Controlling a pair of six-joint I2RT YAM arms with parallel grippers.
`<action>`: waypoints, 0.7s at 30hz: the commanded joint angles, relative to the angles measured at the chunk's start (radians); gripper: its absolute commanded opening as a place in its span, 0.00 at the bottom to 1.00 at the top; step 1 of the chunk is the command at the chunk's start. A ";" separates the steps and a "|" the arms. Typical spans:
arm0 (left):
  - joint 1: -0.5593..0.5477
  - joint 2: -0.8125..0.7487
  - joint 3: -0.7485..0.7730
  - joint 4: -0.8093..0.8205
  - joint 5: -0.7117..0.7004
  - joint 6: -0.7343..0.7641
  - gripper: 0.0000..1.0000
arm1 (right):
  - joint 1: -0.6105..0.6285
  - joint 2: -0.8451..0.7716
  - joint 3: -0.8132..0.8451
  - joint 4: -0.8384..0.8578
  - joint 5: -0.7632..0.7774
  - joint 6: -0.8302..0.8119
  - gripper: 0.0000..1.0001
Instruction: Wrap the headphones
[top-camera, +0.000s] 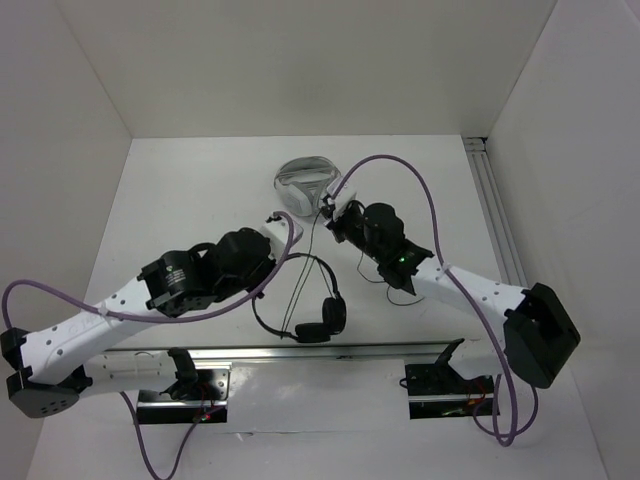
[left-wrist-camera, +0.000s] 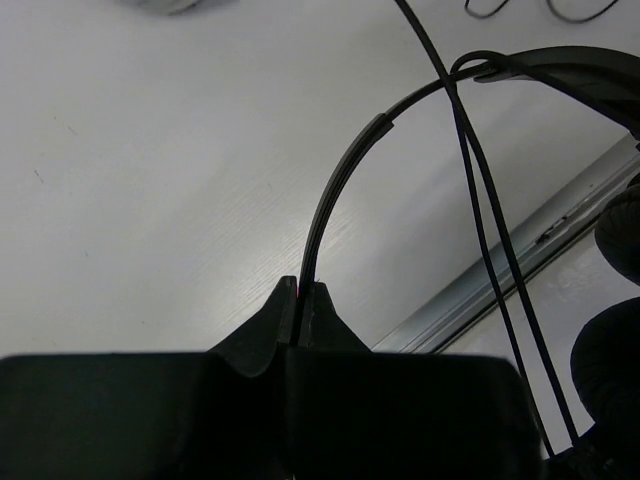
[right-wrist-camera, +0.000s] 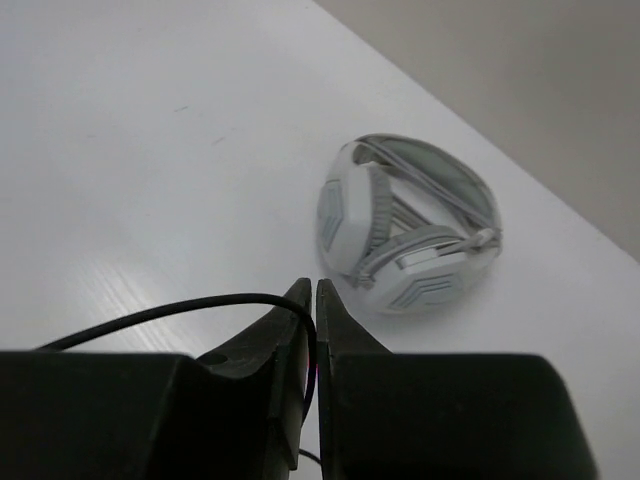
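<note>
The small black on-ear headphones are held in the air just beyond the metal rail. Their thin headband is pinched in the left gripper, evidently as an anchor. Further out, the right gripper is pressed together on the thin black cable, apparently drawn straight for winding. Beyond lies a folded white-and-grey headset. No writing is legible.

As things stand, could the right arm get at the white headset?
Probably yes. The headset lies just beyond the right gripper, with only bare table between them. But the gripper is shut on the black cable, so it would have to let go first.
</note>
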 joint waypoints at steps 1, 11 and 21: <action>-0.005 -0.041 0.108 0.053 -0.014 -0.028 0.00 | -0.011 0.048 0.020 0.116 -0.194 0.105 0.12; -0.005 -0.051 0.246 0.133 -0.188 -0.069 0.00 | 0.050 0.211 -0.083 0.505 -0.387 0.326 0.14; -0.005 0.035 0.410 0.068 -0.415 -0.195 0.00 | 0.059 0.375 -0.103 0.714 -0.504 0.461 0.23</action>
